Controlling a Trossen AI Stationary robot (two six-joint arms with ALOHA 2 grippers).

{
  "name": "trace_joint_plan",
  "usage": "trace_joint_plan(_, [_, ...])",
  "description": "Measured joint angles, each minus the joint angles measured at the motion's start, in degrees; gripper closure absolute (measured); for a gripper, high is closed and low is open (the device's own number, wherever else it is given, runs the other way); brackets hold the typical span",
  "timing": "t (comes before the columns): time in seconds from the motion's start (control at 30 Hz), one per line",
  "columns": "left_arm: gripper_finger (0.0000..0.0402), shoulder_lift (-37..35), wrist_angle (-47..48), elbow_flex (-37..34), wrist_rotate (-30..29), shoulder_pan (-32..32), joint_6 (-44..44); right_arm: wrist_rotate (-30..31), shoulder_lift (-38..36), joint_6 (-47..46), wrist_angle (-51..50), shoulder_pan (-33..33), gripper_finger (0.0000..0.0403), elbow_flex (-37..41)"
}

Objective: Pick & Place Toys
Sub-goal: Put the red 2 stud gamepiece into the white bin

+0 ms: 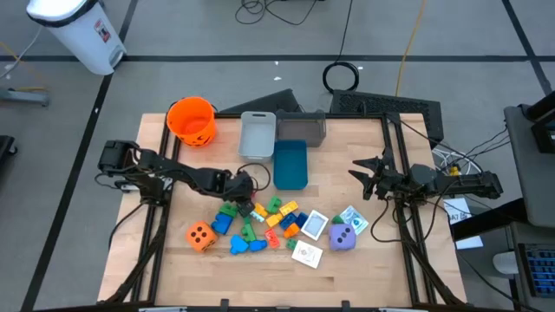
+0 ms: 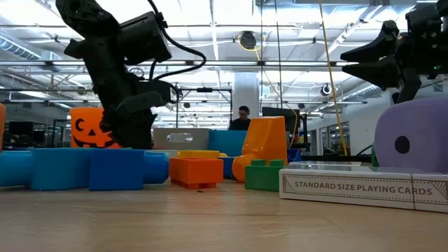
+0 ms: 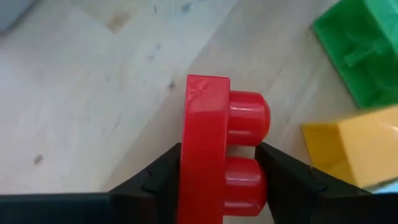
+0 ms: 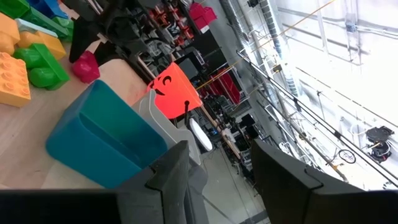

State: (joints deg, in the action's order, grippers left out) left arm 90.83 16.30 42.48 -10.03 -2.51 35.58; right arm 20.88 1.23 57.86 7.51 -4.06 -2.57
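The red block (image 3: 214, 143) sits between the fingers of the left end effector (image 1: 245, 185), which are closed against both its sides, just above the table (image 3: 93, 93). A yellow block (image 3: 354, 149) and a green block (image 3: 367, 46) lie just beside it. The blue bin (image 1: 290, 165) stands near. The right end effector (image 1: 364, 173) hangs partly open and empty, well apart.

Both arms are dark, jointed units with black cabling; the left gripper (image 3: 221, 177) has matte black, wedge-shaped fingers.
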Motion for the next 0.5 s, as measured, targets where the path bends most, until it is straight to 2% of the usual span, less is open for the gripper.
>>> trace_joint_plan(0.17, [0.0228, -0.02, -1.86, 0.02, -0.12, -0.01, -0.6, 0.0, 0.0, -0.06, -0.02, -0.01, 0.0234, 0.0])
trace_joint_plan(0.4, [0.0207, -2.12, -0.5, 0.51, -0.07, -0.01, 0.54, 0.0, 0.01, -0.01, -0.02, -0.01, 0.0234, -0.01])
trace_joint_plan(0.5, [0.0219, -3.32, 0.53, 2.43, -0.43, 0.07, -0.05, 0.0, 0.02, -0.06, -0.02, -0.01, 0.0234, 0.0])
